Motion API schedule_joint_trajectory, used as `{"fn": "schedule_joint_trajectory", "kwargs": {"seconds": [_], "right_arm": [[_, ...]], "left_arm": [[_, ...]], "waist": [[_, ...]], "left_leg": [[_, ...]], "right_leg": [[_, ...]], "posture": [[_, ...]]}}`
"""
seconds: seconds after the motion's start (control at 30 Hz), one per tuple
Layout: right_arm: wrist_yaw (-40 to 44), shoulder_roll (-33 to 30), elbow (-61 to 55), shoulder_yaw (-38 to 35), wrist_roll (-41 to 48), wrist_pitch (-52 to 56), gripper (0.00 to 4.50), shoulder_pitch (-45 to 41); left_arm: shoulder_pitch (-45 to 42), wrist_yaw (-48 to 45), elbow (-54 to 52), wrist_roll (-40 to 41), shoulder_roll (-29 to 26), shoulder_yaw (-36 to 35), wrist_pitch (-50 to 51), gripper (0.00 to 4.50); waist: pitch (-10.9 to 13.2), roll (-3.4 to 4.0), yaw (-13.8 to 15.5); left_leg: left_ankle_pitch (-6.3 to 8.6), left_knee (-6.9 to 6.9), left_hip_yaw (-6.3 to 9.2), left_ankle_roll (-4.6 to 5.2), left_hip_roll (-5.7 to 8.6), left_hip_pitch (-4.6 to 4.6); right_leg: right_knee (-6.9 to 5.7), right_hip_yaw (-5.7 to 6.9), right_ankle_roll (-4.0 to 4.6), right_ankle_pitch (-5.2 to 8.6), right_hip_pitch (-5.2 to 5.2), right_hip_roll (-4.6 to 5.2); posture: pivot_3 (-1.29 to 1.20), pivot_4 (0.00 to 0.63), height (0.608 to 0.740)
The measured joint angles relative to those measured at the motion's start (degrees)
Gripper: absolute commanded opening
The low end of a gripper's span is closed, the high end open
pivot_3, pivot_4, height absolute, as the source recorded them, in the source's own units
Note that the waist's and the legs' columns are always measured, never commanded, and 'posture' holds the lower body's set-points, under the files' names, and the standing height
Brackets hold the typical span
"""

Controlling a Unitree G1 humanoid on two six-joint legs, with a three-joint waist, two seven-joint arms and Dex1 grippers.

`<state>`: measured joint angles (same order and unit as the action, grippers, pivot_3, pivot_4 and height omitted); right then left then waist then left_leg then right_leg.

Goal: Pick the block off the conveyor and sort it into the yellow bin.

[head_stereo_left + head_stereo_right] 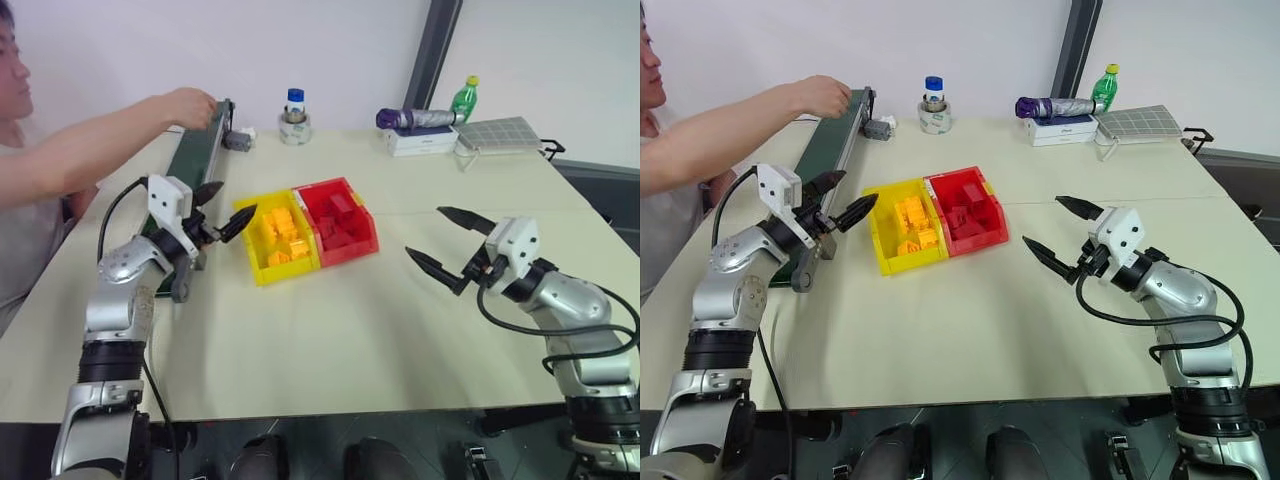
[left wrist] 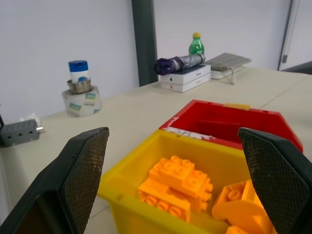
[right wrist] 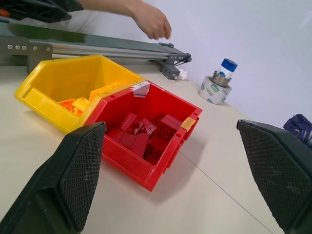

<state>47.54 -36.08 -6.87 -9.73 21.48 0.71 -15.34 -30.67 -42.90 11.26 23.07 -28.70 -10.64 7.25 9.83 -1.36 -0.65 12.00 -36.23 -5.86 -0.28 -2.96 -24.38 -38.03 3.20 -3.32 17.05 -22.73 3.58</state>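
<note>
My left end effector [image 1: 222, 208] is wide apart and holds nothing, left of the small yellow plastic bin [image 1: 252, 258] mid-frame. Orange bricks already lie inside. A person's hand [image 1: 190, 106] reaches the long green conveyor belt [image 1: 190, 160], upper left. I can't see a new block there yet. My right end effector [image 1: 447, 243] is apart too.

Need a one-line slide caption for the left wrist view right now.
Open left gripper poised just short of the yellow bin of orange bricks, red bin joined behind.
</note>
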Motion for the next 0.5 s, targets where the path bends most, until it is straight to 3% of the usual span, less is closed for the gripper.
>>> {"fn": "schedule_joint_trajectory", "kwargs": {"seconds": [0.5], "right_arm": [[1.97, 0.57, 1.29, 1.42, 0.02, 0.02, 4.5, -0.96]], "left_arm": [[4.88, 3.64, -5.44, 0.07, -0.71, -1.95, 1.23, 4.47]], "waist": [[0.0, 0.0, -0.01]], "left_leg": [[0.0, 0.0, 0.0, -0.01, -0.01, 0.02]], "right_leg": [[-0.03, 0.0, 0.0, 0.0, 0.01, 0.01]], "posture": [[0.0, 0.15, 0.74]]}}
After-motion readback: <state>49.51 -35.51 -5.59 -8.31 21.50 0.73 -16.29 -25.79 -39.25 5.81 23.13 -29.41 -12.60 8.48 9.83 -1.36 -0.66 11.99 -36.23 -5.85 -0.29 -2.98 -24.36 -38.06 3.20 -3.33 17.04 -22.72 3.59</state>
